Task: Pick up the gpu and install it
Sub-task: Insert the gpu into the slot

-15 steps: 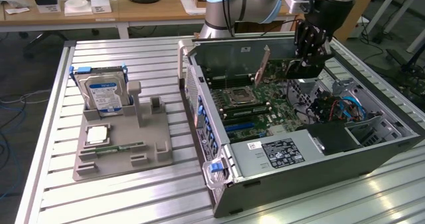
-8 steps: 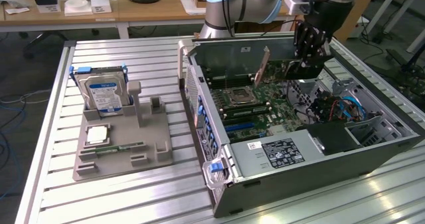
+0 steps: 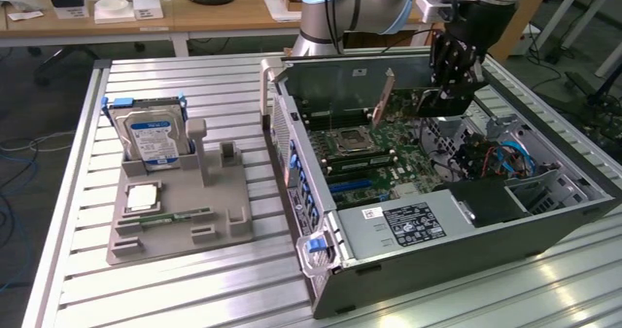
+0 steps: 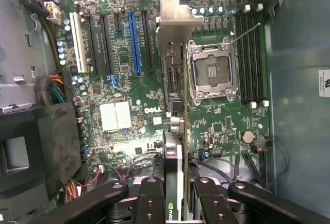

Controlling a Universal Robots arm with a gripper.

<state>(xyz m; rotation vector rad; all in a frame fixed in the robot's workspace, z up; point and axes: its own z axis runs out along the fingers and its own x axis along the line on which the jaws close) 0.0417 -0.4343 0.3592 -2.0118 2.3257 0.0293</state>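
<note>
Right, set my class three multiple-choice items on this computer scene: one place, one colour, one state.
1. The blue-labelled silver hard drive stands: A in the grey plastic holder; B on the floor; C on a shelf.
2. The green motherboard's one brightly coloured long slot is: A red; B blue; C yellow.
3. The black gripper is: A open; B shut on the dark flat gpu card; C shut on a cable.
Answers: A, upright in the holder; B, plainly blue; B, it clamps the card.

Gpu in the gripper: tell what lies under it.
The green motherboard, between its expansion slots and the CPU socket. The gpu, clamped edge-on by the gripper, covers the strip directly beneath.
</note>
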